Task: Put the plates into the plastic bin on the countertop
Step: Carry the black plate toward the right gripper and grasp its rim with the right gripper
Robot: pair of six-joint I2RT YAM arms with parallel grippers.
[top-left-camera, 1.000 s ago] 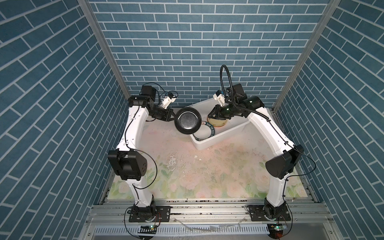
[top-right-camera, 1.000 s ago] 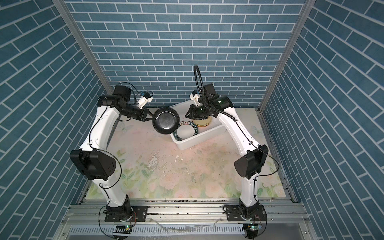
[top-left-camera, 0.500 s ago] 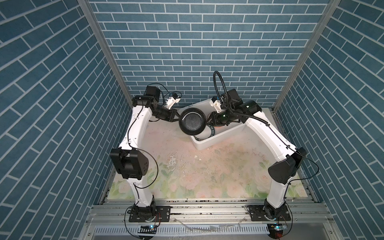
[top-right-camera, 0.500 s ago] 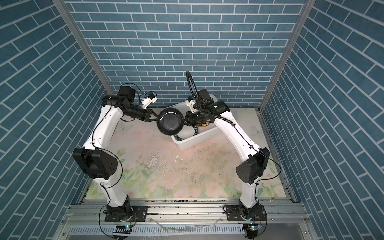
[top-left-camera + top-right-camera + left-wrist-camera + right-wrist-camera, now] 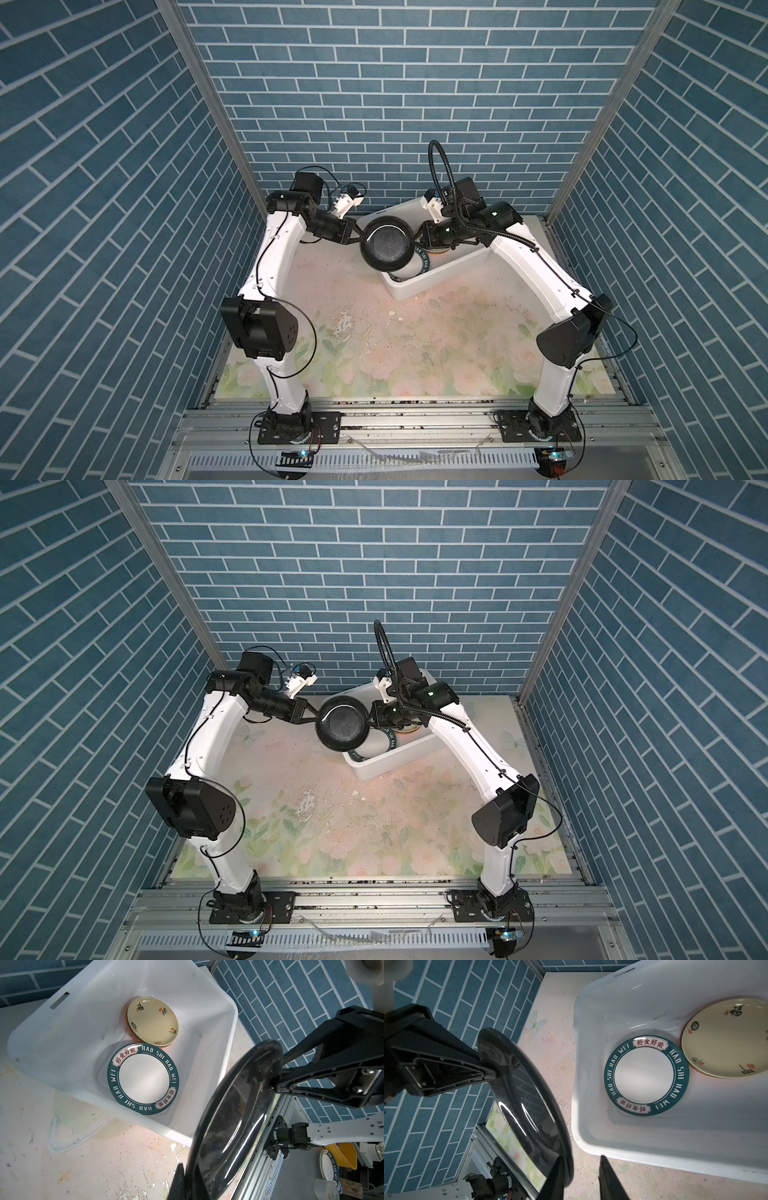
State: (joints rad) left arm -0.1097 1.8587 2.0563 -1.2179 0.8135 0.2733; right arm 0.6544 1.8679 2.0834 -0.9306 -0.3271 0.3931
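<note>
A black plate (image 5: 386, 245) (image 5: 341, 728) hangs tilted on edge above the near left corner of the white plastic bin (image 5: 449, 266) (image 5: 399, 762). My left gripper (image 5: 358, 237) (image 5: 188, 1164) is shut on its left rim. My right gripper (image 5: 415, 241) (image 5: 581, 1157) stands open astride the opposite rim; one finger lies against the plate (image 5: 527, 1101) and the other stands apart. Flat in the bin (image 5: 83, 1022) lie a white plate with a dark lettered rim (image 5: 143, 1079) (image 5: 645, 1075) and a cream-yellow plate (image 5: 152, 1021) (image 5: 724, 1039) on an orange one (image 5: 129, 1031).
The bin stands at the back of the flowered countertop (image 5: 395, 332), which is chipped in the middle. Blue brick walls close in three sides and a grey metal rail (image 5: 395, 419) runs along the front. Beyond the rail, the left wrist view shows more dishes (image 5: 340, 1153).
My left arm has carried the black plate to the right, toward the bin. My right gripper has barely moved and is now at the plate's right rim.
</note>
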